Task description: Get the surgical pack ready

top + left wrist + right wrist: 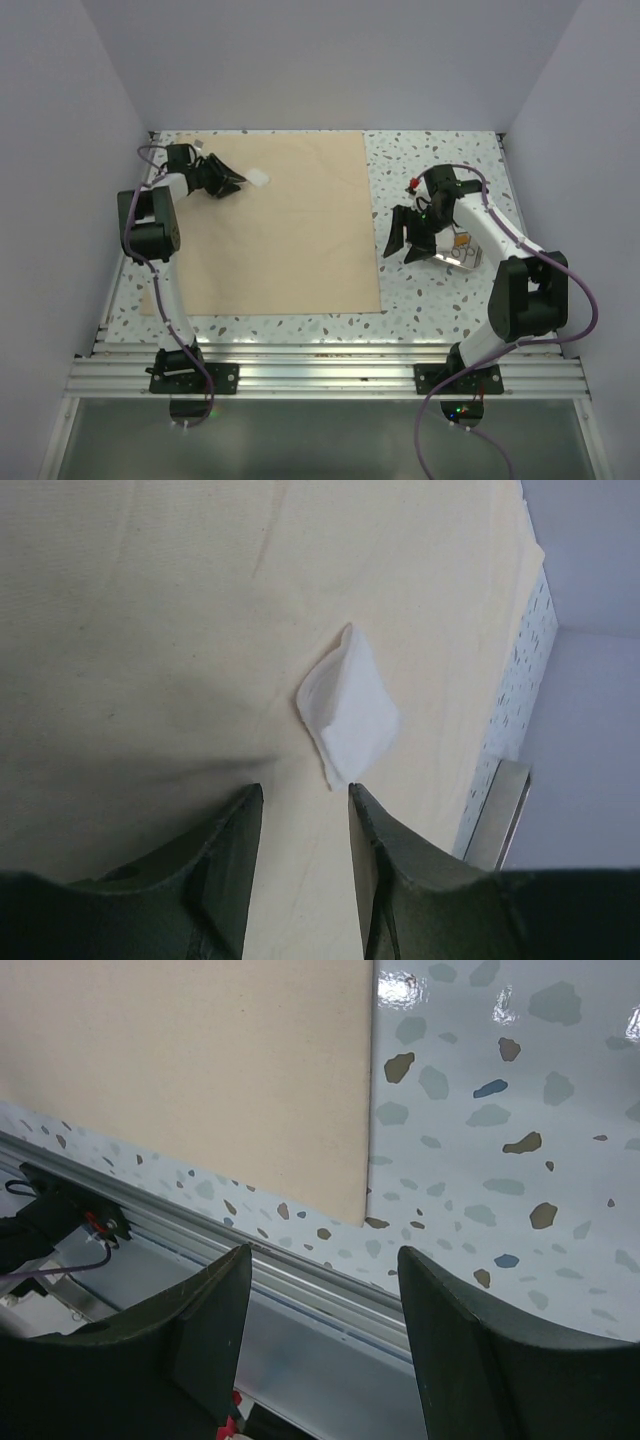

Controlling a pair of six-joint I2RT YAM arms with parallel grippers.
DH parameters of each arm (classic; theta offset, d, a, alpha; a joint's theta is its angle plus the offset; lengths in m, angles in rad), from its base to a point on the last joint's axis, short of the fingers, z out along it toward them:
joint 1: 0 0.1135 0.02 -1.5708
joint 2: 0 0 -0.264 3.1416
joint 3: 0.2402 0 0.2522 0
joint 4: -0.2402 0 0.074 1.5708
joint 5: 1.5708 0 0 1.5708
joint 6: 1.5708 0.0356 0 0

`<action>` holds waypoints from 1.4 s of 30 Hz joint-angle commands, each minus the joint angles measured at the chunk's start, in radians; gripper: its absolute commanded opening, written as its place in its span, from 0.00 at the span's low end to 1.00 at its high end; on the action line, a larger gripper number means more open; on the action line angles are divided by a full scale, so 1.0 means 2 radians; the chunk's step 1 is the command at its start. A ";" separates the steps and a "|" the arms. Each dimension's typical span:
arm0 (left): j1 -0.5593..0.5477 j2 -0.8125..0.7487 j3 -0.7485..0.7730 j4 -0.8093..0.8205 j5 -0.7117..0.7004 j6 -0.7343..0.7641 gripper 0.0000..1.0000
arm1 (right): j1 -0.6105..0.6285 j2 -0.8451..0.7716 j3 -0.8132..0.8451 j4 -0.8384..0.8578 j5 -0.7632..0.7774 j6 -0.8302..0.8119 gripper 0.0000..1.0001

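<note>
The tan sheet (270,220) of the surgical pack lies flat on the speckled table. One white gauze square (258,178) rests on its far left part. My left gripper (232,185) is just left of the gauze. In the left wrist view the gauze (348,708) lies on the sheet (150,630) just past my open left gripper (305,795), with nothing between the fingers. My right gripper (405,243) hangs open and empty right of the sheet, above bare table. The steel tray (463,257) shows partly under the right arm. In the right wrist view the right gripper (325,1255) faces the sheet's corner (200,1060).
White walls close in the table at the left, back and right. An aluminium rail (320,365) runs along the near edge, also seen as a rail (300,1280) in the right wrist view. A small red-tipped item (412,183) lies near the right arm.
</note>
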 commanded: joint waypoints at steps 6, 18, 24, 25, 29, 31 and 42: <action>-0.023 -0.014 -0.007 0.044 -0.019 -0.055 0.47 | -0.001 -0.017 -0.002 0.007 -0.013 -0.001 0.64; -0.036 0.002 0.018 -0.040 -0.095 -0.104 0.47 | -0.001 -0.021 -0.007 0.006 -0.010 0.001 0.64; -0.036 -0.004 -0.019 -0.009 -0.098 -0.144 0.48 | -0.001 -0.018 -0.007 0.006 -0.010 0.000 0.64; -0.036 0.000 -0.021 -0.003 -0.095 -0.149 0.48 | -0.001 -0.018 -0.006 0.005 -0.010 -0.001 0.64; -0.037 0.006 -0.030 0.027 -0.089 -0.174 0.47 | -0.001 -0.016 -0.004 0.002 -0.008 -0.003 0.64; -0.038 0.006 -0.033 0.030 -0.094 -0.178 0.47 | -0.001 -0.017 -0.003 0.001 -0.006 -0.005 0.64; -0.039 0.020 -0.028 0.075 -0.083 -0.201 0.43 | -0.001 -0.011 0.000 -0.001 -0.006 -0.008 0.64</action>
